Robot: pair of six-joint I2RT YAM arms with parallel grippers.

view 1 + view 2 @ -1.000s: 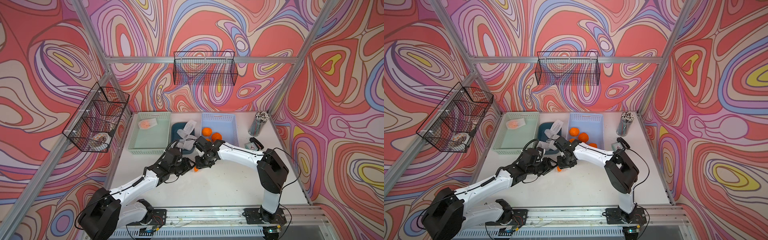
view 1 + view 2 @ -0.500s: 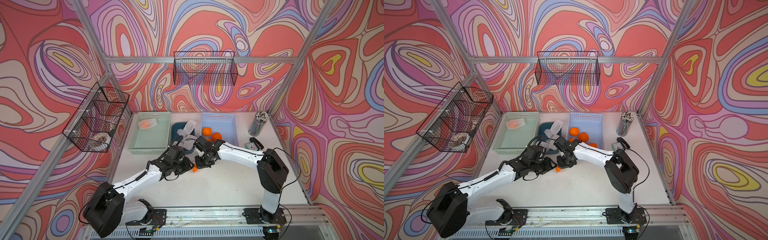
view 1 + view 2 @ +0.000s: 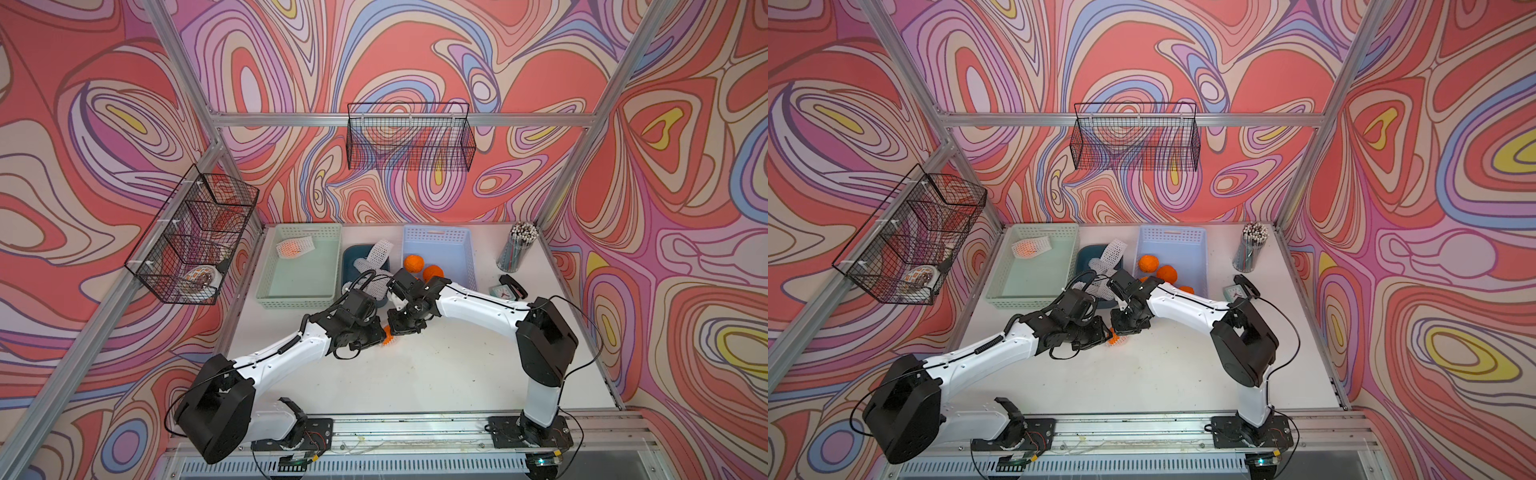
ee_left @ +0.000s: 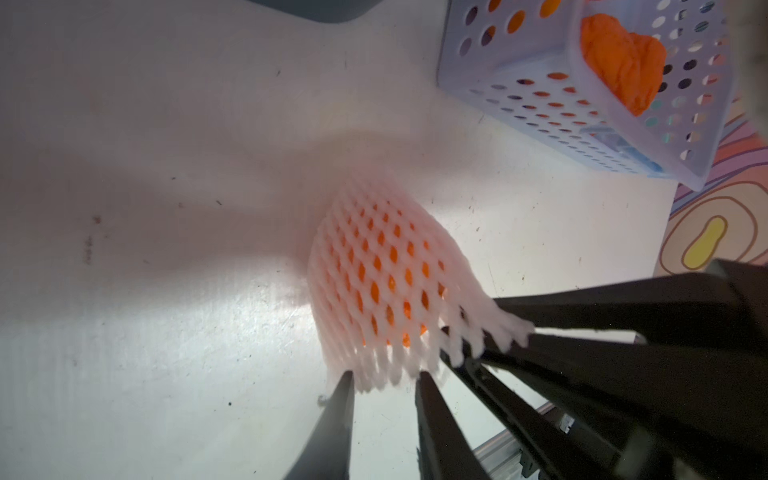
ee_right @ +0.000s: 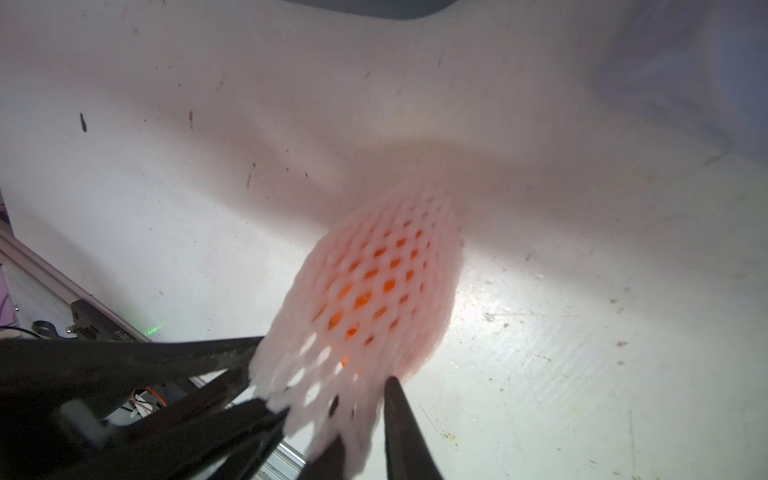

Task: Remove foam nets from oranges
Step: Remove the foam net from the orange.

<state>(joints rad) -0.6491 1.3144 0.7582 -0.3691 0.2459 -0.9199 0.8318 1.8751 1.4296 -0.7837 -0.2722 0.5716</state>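
White tabletop [image 3: 436, 374] under swirl-patterned walls: in both top views your left gripper [image 3: 379, 332] and right gripper [image 3: 398, 328] meet at frame centre over an orange [image 3: 386, 332] in its net [image 3: 392, 340], and the arms hide how the jaws stand. Upper right, bare oranges [image 3: 413, 262] sit in the blue basket [image 3: 436, 233]. Stripped nets [image 3: 380, 251] lie in the bin [image 3: 353, 254]. The green tray [image 3: 303, 278], upper left, holds another netted one.

The left wrist view shows what those cannot: your left fingers [image 4: 343, 411] narrowed onto the net's frayed rim, and the right gripper pinching that same rim just beside them.

The right wrist view adds slack, empty mesh between rim and fruit.

Draw the two pinches apart to widen the mouth, then lift so the orange rolls out onto the tabletop. Grip foam only, since it looks apt to tear.
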